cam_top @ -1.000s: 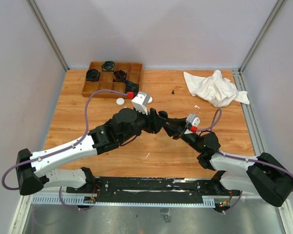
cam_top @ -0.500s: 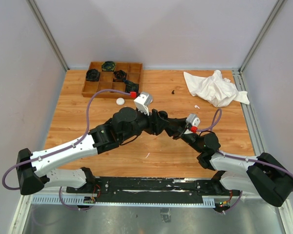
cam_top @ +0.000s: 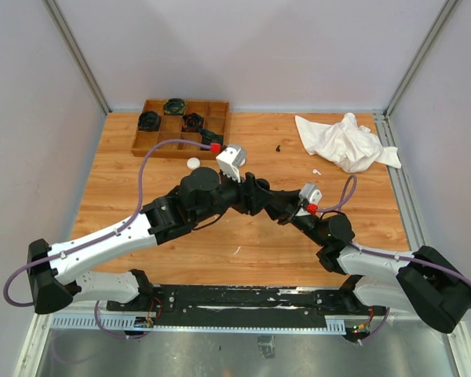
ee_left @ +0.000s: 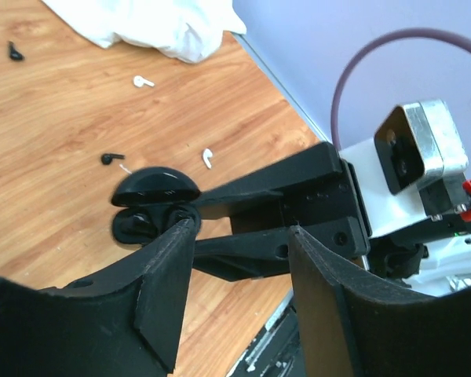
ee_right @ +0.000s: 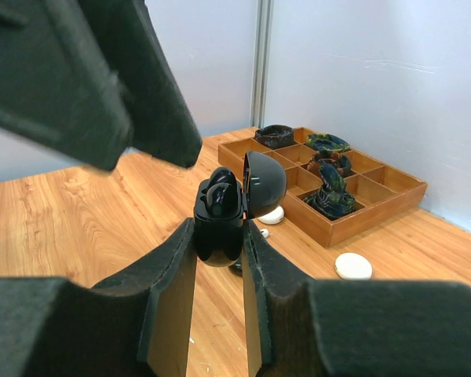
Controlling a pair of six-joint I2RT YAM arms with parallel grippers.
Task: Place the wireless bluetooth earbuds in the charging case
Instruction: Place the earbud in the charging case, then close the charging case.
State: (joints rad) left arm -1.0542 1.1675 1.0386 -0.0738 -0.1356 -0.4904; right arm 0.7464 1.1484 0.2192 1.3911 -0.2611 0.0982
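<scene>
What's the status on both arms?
Right gripper jaws shut on charging case, lid open. Left gripper jaws open, empty, at the case. Loose white earbud and black earbud on table; nothing blocking.

The charging case (ee_right: 218, 250) is showing glossy black on lid and body alike, and the earbud (ee_right: 220, 195) sitting in it is gleaming black too. The right gripper (ee_right: 218, 234) and the left gripper (ee_left: 239, 236) are wearing matte black, while the left arm (cam_top: 102, 243) and right arm (cam_top: 373, 267) are mixing white shells with black joints. The table (ee_left: 63, 110) is displaying warm orange-brown wood grain; on it white earbuds (ee_left: 144, 80) (ee_left: 208, 158) and black earbuds (ee_left: 16, 53) (ee_left: 110, 158) are contrasting. The cloth (ee_left: 141, 23) is showing plain white, the tray (ee_right: 377, 206) mid-brown wood around dark items (ee_right: 330, 196) flecked with green. Two round cases (ee_right: 352, 266) (ee_right: 271, 215) are looking cream-white, the cable (cam_top: 140, 192) is running purple, and red caps (cam_top: 215, 147) (cam_top: 311, 207) are standing out at the wrists.
</scene>
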